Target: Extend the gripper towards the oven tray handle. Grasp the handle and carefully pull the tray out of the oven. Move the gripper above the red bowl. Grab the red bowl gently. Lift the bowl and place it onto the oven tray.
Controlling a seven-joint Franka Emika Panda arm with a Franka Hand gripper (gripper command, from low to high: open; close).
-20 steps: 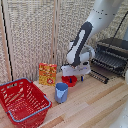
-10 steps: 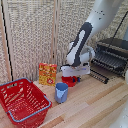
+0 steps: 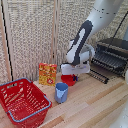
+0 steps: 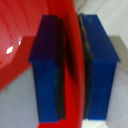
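Glossy red bowl rim between blue pads

Gripper body white, fingers blue with dark inner pads; red bowl glossy plain red right at them. Beside it: blue cup, yellow-orange box with red print, red mesh basket with blue rim. Farther off, oven dark grey-black, tray dark wire bars.

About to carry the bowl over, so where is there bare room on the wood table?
Bare wooden table runs from the blue cup toward the pulled-out wire tray of the dark oven. It is crowded around the gripper, the small red bowl, the orange box and the red mesh basket.
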